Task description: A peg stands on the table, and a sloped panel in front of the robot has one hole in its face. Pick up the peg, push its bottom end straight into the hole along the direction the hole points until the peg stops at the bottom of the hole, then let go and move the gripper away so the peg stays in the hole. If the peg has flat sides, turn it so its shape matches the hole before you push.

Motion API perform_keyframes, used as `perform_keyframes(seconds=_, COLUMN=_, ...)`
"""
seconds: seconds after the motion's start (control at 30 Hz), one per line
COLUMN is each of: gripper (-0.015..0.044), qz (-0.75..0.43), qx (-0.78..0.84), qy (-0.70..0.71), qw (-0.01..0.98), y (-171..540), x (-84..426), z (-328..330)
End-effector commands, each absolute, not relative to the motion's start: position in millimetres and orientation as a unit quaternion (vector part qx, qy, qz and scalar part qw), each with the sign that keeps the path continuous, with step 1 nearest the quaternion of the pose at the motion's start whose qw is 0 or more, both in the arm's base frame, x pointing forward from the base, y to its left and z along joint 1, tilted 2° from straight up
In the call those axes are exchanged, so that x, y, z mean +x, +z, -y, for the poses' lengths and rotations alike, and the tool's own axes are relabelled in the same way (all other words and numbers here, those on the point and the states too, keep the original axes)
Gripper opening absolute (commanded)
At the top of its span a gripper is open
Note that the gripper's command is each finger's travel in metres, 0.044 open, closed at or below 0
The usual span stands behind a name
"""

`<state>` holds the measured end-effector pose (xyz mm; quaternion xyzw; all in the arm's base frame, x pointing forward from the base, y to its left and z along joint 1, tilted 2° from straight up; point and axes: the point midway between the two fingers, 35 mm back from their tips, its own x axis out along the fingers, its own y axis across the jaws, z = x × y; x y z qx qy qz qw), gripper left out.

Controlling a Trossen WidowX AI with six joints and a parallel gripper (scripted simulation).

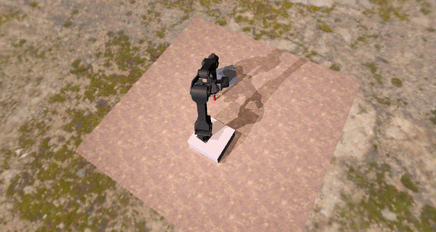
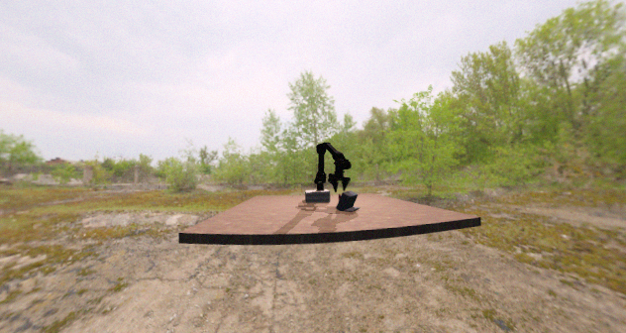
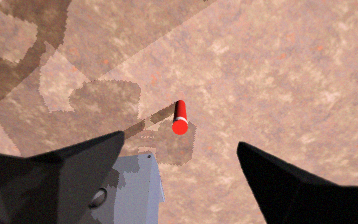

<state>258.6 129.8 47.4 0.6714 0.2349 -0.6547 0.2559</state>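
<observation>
The red round peg stands upright on the table, with a pale band near its top in the wrist view. My gripper is open and empty, pointing down above the peg. In the wrist view the peg's top lies between the fingertips' directions, slightly beyond them. The blue-grey sloped panel stands close to the peg. Its round hole shows beside the left finger, which covers part of the panel. I cannot make out the peg in the exterior view.
The arm's pale base block sits on the brownish-pink table. Shadows of the arm fall over the table and part of the panel. The panel is the nearby obstacle, at the lower left in the wrist view.
</observation>
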Motion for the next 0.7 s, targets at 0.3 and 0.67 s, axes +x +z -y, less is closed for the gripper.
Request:
perform_keyframes(seconds=0.3, gripper=0.044, qz=-0.23, qx=0.671, qy=-0.657, qw=0.256, y=26, x=260, z=-128)
perform_keyframes(seconds=0.67, gripper=0.044, qz=-0.23, qx=0.671, qy=-0.657, qw=0.256, y=8, x=260, z=-127)
